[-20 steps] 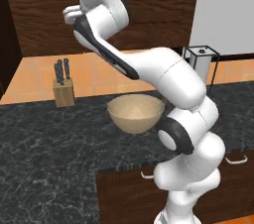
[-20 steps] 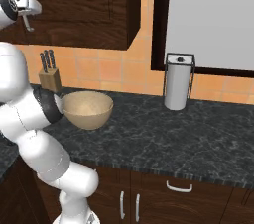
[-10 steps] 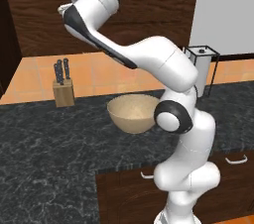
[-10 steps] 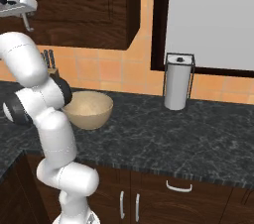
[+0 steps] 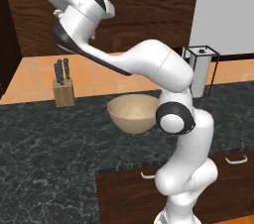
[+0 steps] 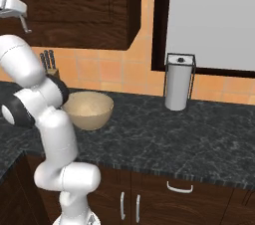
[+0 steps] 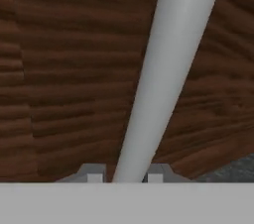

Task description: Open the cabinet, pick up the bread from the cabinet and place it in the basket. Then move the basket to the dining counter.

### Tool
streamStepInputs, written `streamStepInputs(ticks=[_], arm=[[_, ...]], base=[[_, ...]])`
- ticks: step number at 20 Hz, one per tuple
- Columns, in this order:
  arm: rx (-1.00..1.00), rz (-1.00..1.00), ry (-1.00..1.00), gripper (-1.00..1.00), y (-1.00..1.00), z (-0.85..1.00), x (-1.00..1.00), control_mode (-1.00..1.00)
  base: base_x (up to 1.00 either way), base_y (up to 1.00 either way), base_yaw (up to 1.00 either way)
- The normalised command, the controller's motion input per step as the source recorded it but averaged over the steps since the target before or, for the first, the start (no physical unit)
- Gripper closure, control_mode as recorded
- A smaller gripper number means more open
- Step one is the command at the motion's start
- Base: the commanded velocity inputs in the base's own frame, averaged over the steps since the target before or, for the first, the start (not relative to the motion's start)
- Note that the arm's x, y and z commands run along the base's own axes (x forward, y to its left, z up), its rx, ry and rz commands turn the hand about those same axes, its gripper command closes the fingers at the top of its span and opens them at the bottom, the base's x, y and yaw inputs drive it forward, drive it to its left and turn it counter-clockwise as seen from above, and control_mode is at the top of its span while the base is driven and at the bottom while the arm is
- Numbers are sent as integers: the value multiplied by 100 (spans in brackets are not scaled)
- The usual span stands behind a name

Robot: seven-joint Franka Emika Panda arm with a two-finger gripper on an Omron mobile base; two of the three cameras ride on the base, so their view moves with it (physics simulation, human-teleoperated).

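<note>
cabinet (image 7: pixel 59 69), dark brown wood grain, its silver bar handle (image 7: pixel 163 74) between near-closed end effector (image 7: pixel 125 178) fingertips

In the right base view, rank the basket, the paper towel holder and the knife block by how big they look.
1. Basket: widest of the three.
2. Paper towel holder: taller than the basket but narrower, so these two are close.
3. Knife block: looks smallest, but the arm hides most of it, so its real size is unsure.
</note>
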Motion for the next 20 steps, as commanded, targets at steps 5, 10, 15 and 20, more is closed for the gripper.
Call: streamStepInputs(ticks=[5, 10, 15, 20], arm=[[22, 27, -34, 100, -100, -78, -40, -100], [17, 23, -31, 100, -100, -52, -48, -100], [10, 19, -26, 100, -100, -31, -66, -100], [11, 7, -2, 100, -100, 0, -99, -100]], base=[[0, 0, 0], [0, 0, 0], [0, 0, 0], [0, 0, 0]])
